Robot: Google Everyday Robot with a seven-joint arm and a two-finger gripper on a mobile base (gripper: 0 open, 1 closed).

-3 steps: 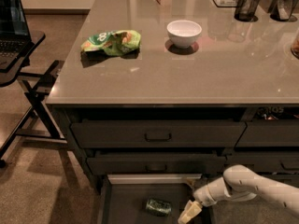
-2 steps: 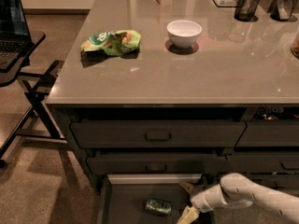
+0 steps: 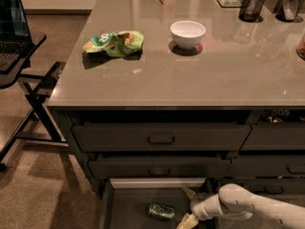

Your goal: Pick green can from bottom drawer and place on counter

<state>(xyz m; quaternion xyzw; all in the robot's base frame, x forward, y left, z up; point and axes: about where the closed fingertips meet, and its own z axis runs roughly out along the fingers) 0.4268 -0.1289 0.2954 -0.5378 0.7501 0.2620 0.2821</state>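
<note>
Gripper (image 3: pixel 187 207) reaching into the right side of the open bottom drawer (image 3: pixel 157 182), its two fingers spread wide and holding nothing. The green can (image 3: pixel 161 212) lies on its side on the drawer floor, just left of the fingertips and apart from them, below the counter (image 3: pixel 190 75).

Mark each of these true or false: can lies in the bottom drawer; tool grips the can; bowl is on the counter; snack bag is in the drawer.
1. The can lies on its side in the bottom drawer. True.
2. The tool grips the can. False: the tool is down in the drawer beside the can, fingers open, not closed on it.
3. The bowl is on the counter. True.
4. The snack bag is in the drawer. False: it lies on the counter, near the bowl.
</note>
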